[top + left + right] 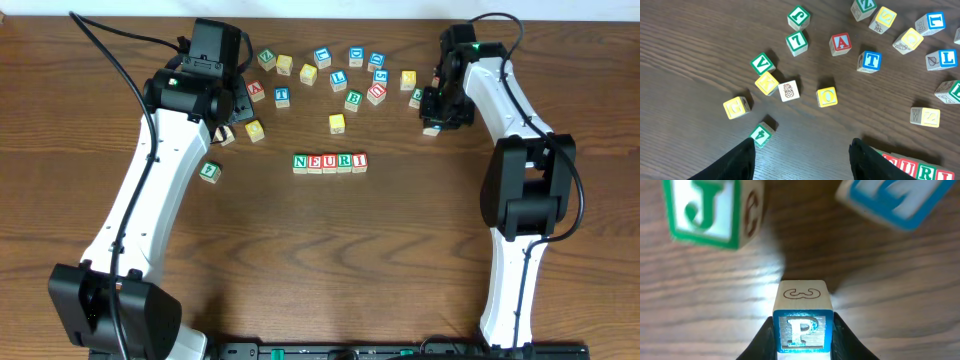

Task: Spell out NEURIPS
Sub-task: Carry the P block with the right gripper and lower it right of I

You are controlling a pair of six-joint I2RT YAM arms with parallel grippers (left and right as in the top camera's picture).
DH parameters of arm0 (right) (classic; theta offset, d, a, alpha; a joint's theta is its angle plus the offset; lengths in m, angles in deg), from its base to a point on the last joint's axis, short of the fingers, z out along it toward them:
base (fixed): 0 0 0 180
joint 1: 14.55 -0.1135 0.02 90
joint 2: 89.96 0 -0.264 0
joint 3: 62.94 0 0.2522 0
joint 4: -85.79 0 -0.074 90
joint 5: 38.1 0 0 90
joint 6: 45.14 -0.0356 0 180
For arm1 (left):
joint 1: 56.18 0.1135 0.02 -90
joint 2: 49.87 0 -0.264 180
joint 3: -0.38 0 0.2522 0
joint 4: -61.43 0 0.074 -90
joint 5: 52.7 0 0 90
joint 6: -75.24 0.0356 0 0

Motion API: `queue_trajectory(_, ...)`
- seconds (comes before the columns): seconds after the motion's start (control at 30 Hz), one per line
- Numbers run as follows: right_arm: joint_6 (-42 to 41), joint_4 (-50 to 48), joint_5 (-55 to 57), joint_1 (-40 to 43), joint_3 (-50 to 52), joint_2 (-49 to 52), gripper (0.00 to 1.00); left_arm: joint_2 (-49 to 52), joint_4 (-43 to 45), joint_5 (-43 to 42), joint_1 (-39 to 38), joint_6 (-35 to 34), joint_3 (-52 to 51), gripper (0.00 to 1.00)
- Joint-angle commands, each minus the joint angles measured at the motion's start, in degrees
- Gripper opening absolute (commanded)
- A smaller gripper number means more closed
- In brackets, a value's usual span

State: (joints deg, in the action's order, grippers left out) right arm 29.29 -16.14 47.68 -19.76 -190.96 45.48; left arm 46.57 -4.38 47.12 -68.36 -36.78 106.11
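Blur is softening the two cubes lying past the gripped one in the right wrist view. A green-bordered wooden cube with a J (705,210) is running off the top edge. A blue-bordered wooden cube (895,200) is being cropped so hard that its letter is not readable. Between and below them, the right tool (802,327) is clenching a small pale wooden cube with a blue-framed P (803,297). Its dark fingers are pressing both sides, and their lower parts are dropping out of frame.

Overhead, that cube is lying up and to the right of the row of five wooden cubes reading NEURI (330,162), well apart from it. The arm's black wrist is covering nearly all of it.

The left tool (801,145) is hanging released, its fingers spread with only bare wood between them. Only the fingertips are showing in the left wrist view. Overhead they are hiding under the arm itself, up and to the left of the row. The bottom edge of the left wrist view is slicing through the row, leaving only parts of the five cubes showing.

Loose lettered wooden cubes (340,80) are lying in an arc above the row. Most are showing too small overhead to read, so an S is not being picked out with any certainty.

Everything is resting on a dark brown wood-grain surface (420,250). A pale strip (330,6) is running along its far edge above the row, and a black base rail (400,350) is running along the near edge below it.
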Motion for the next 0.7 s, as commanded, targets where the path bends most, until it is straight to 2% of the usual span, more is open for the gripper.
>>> queue_trajectory(0.0,2.49,1.77,-6.56,-1.38,-1.07,0.09,0.15,-0.22,0.33,1.22,0.28,0.55,0.13,0.6)
queue_trajectory(0.67,3.65,8.85,-5.42,-14.43,-1.07,0.11,0.2,-0.22,0.66,1.22,0.28,0.57,0.13,0.6)
